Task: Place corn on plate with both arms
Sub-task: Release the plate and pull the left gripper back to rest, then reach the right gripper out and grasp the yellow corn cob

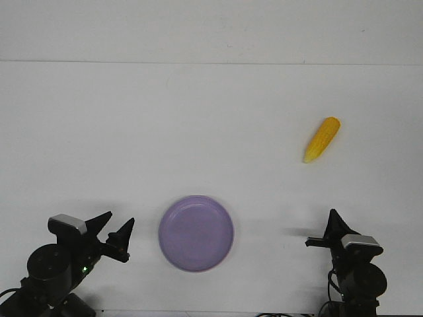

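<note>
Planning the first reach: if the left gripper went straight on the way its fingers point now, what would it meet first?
Probably nothing: the left gripper points right and slightly away, so its line seems to run just beyond the plate over bare table. Height is unclear from one view.

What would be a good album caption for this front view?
Two open grippers, left and right, flank an empty purple plate; the corn lies farther back on the right.

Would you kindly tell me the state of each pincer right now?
Left pincer: open, holding nothing.
Right pincer: open, holding nothing; the corn lies on the table, apart from it.
</note>
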You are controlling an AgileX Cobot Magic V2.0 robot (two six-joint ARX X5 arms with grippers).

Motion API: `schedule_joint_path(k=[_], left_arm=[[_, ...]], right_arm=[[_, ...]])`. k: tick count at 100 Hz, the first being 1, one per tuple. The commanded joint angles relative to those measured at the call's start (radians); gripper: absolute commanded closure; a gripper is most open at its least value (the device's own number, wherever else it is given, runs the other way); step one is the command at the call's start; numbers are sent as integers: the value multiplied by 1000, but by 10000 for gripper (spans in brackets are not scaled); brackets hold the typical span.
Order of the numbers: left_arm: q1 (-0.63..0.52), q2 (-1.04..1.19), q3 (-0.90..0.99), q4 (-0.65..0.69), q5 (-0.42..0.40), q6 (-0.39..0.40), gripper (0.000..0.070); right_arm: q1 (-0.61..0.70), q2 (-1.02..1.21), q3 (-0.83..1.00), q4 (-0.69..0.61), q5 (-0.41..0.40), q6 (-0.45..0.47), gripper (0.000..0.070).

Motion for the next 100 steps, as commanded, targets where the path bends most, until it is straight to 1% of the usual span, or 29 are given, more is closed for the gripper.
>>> schedule_joint_path(k=[1,9,12,15,21,24,27,29,37,46,53,70,83,100], left_arm=[[-4,5,2,10,-4,13,278],[-4,7,2,17,-4,13,278],[-4,8,2,19,-4,13,278],[-4,8,2,19,-4,13,278],[-4,8,2,24,-4,13,278],[-4,8,2,24,-4,13,278],[-4,8,2,24,-4,13,278],[-4,8,2,24,-4,13,278],[-4,8,2,23,-4,13,278],[-4,7,2,23,-4,13,278],[-4,7,2,22,-4,13,278],[-4,7,2,18,-4,13,278],[-4,7,2,17,-4,13,278],[-4,7,2,17,-4,13,278]], right_arm=[[0,18,78,24,10,103,697],[1,101,187,10,54,98,690],[1,149,235,-1,69,89,660],[1,203,278,-6,77,74,579],[1,336,369,-12,81,57,320],[0,406,416,-26,80,58,211],[0,480,465,-44,79,58,146],[1,532,499,-60,75,57,126],[1,747,637,-124,60,56,118],[1,991,798,-180,65,41,104],[-1,1171,922,-213,71,41,63],[-14,1573,1257,-376,84,39,63],[-14,1793,1454,-478,127,43,63],[-14,1958,1575,-491,156,56,67]])
